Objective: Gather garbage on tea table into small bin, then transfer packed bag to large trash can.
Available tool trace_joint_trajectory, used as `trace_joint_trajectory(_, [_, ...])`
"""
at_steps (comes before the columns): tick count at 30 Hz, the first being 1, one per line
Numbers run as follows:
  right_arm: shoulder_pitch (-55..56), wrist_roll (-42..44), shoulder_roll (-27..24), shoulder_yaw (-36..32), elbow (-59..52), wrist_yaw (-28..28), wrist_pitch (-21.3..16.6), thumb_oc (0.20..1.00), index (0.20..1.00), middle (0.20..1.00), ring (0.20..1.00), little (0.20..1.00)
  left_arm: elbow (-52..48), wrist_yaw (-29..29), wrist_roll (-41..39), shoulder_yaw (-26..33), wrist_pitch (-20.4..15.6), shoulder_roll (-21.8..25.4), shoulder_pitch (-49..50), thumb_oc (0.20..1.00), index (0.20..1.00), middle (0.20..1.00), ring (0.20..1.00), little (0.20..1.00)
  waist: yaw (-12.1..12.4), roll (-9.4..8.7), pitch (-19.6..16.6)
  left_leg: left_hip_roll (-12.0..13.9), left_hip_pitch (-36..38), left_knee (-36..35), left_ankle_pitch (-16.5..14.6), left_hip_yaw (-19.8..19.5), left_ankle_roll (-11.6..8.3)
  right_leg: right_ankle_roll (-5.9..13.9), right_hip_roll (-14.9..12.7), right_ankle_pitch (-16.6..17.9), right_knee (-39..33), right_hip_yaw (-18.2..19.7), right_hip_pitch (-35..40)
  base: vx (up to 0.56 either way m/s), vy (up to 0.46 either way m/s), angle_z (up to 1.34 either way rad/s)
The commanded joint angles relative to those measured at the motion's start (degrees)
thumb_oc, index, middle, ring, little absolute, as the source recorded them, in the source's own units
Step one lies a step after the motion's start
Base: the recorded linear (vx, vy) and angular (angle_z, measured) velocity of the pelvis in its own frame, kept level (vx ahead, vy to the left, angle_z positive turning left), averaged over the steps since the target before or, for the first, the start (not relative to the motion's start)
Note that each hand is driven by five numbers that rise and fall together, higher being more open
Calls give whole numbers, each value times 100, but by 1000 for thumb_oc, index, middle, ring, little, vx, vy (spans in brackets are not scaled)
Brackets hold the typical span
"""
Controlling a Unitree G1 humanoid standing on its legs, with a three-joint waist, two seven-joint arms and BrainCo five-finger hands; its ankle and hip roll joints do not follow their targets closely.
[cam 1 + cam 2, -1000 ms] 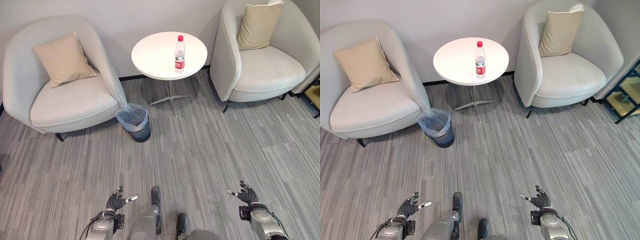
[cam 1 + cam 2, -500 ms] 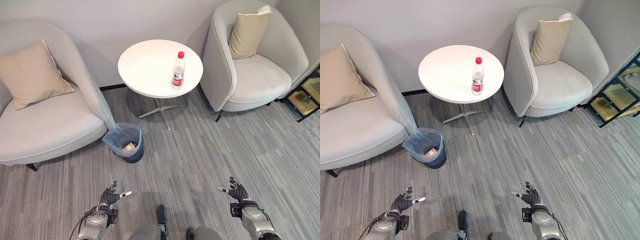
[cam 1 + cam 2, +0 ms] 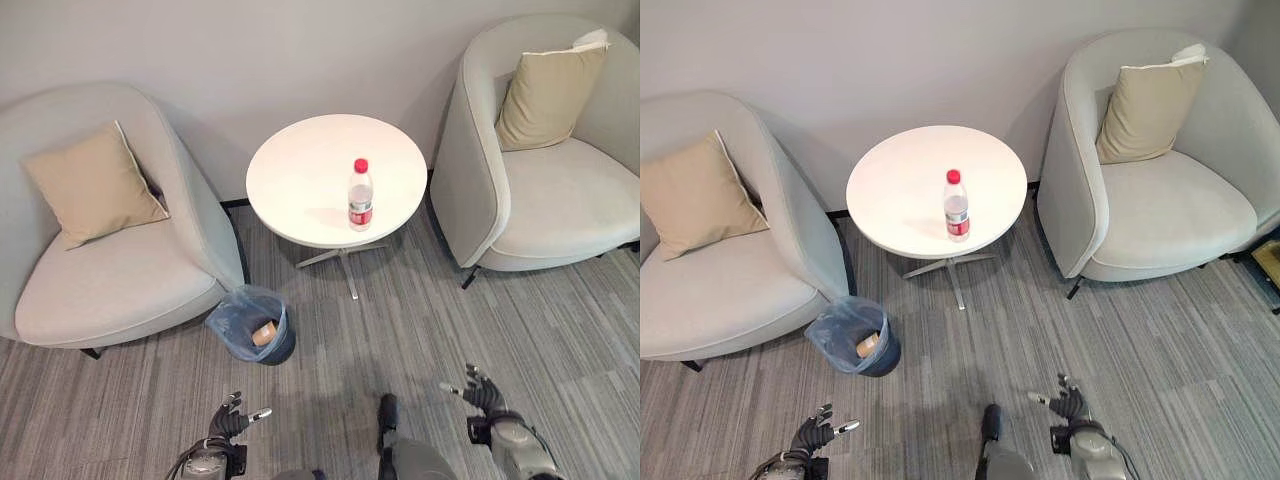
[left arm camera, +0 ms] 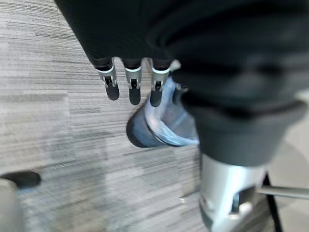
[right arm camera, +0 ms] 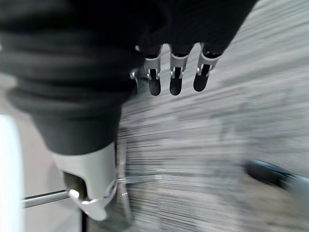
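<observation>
A clear water bottle [image 3: 360,195] with a red cap and red label stands upright on the round white tea table [image 3: 300,180]. On the carpet below the table's left side sits a small dark bin [image 3: 254,324] lined with a bluish bag, a brown piece of rubbish inside it. The bin [image 4: 154,125] also shows past my left hand's fingers [image 4: 130,87]. My left hand [image 3: 231,418] hangs low at the lower left, open and holding nothing. Low on the right is my right hand [image 3: 481,391], also open and holding nothing, its fingers [image 5: 176,79] straight.
Two light grey armchairs flank the table, the left one [image 3: 110,280] and the right one [image 3: 560,190], each with a beige cushion. A grey wall [image 3: 300,50] runs behind them. Grey striped carpet [image 3: 420,330] lies between me and the table.
The whole picture has shifted, so the camera has moved: table, chairs and bin now sit lower in view. Both hands stay low and open.
</observation>
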Motion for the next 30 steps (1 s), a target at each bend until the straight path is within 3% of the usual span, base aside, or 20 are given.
trace_joint_trajectory(1, [123, 9, -212, 117, -108, 11, -83, 1000, 1000, 1000, 1000, 1000, -108, -10, -46, -15, -144, 202, -188, 1000, 1000, 1000, 1000, 1000, -6, -80, 25, 100, 44, -1090, 350, 85, -71, 947, -277, -921, 307, 12, 113, 274, -97, -18])
trace_joint_trajectory(2, [142, 14, -234, 88, -71, 5, -61, 1000, 1000, 1000, 1000, 1000, -46, -49, 20, -80, -116, 198, -218, 1000, 1000, 1000, 1000, 1000, 13, -114, 20, 49, -174, -1405, 273, 309, -24, 970, -282, -1012, 269, -46, 238, 260, -66, -23])
trace_joint_trajectory(4, [145, 23, -243, 77, -36, -18, -47, 1000, 1000, 1000, 1000, 1000, -21, -73, 78, -129, -83, 198, -247, 1000, 1000, 1000, 1000, 1000, 60, -82, 15, 5, -397, -1732, 477, 449, -45, 965, -221, -1120, 250, -74, 390, 231, -33, 18])
trace_joint_trajectory(7, [200, -18, -190, 98, -15, -82, -5, 1000, 1000, 1000, 1000, 1000, -12, -47, 90, -146, -62, 216, -230, 1000, 1000, 1000, 1000, 1000, 219, -22, 35, -51, -850, -2358, 1166, 613, -154, 944, 0, -1386, 238, -47, 843, 361, 13, 27])
trace_joint_trajectory(11, [220, -106, -155, 136, -47, -82, 29, 1000, 1000, 1000, 1000, 1000, -23, -20, 70, -79, -52, 223, -124, 1000, 1000, 1000, 1000, 1000, 344, -39, -7, -17, -953, -2422, 1273, 647, -133, 936, 44, -1584, 366, 98, 1125, 223, 90, -5])
trace_joint_trajectory(17, [200, -265, -47, 158, 27, -33, 30, 1000, 1000, 1000, 1000, 1000, 246, -73, 228, -60, -10, 256, -83, 1000, 1000, 1000, 1000, 1000, 417, -148, -216, -137, -650, -2398, 1069, 609, 95, 1113, -205, -1720, 777, 202, 1307, 238, 160, -20])
trace_joint_trajectory(22, [145, -342, 6, 217, 52, 8, 44, 1000, 1000, 1000, 1000, 1000, 293, -65, 231, 31, -22, 391, -84, 1000, 1000, 1000, 1000, 1000, 422, -133, -359, -279, -241, -2609, 809, 516, 325, 1296, -315, -1575, 1534, 409, 755, 133, 118, -6])
trace_joint_trajectory(27, [34, -446, -78, 313, -46, -2, 48, 1000, 1000, 1000, 1000, 1000, 350, -44, 239, 1, -39, 406, -162, 1000, 1000, 1000, 1000, 1000, 254, 7, -222, -305, 85, -2845, 786, 359, 336, 1235, -248, -1235, 1277, 494, 56, 43, 2, 6])
trace_joint_trajectory(30, [33, -610, -158, 384, -231, -13, 39, 1000, 1000, 1000, 1000, 1000, 374, -8, 229, 23, -71, 395, -194, 1000, 1000, 1000, 1000, 1000, 157, -31, -100, -325, 168, -2750, 734, 253, 300, 1245, -253, -1118, 1047, 658, 31, 42, -83, 22])
